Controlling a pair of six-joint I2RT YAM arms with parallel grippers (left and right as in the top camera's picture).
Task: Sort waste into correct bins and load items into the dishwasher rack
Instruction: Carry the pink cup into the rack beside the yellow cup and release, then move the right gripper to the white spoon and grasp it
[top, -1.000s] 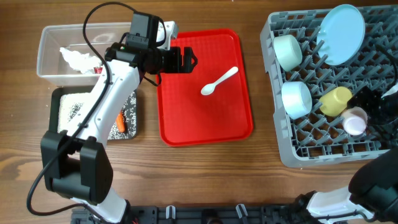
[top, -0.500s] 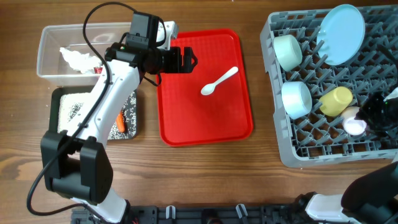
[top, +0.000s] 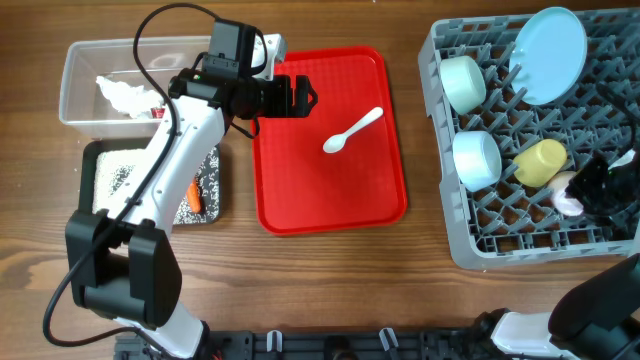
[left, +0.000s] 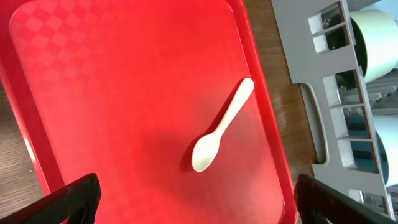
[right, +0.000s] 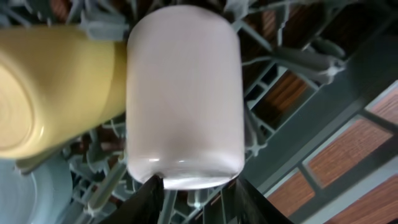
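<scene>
Dishes going in: the smooth pale pink plastic cup (right: 183, 93) is lying on its side in the large grey plastic lattice rack (right: 292, 68), just beside the yellow plastic cup (right: 50, 87).
It is looking light, stiff and slippery, so gripping across the rim seems safest; the right gripper (right: 198, 190) is sitting at its near end, fingers partly drawn in, contact unclear. The left gripper (left: 196, 193) is hovering, fingers spread wide, over the thin white plastic spoon (left: 221, 127) on the flat red plastic tray (left: 124, 62); pinching its handle looks best. No writing is showing.
</scene>
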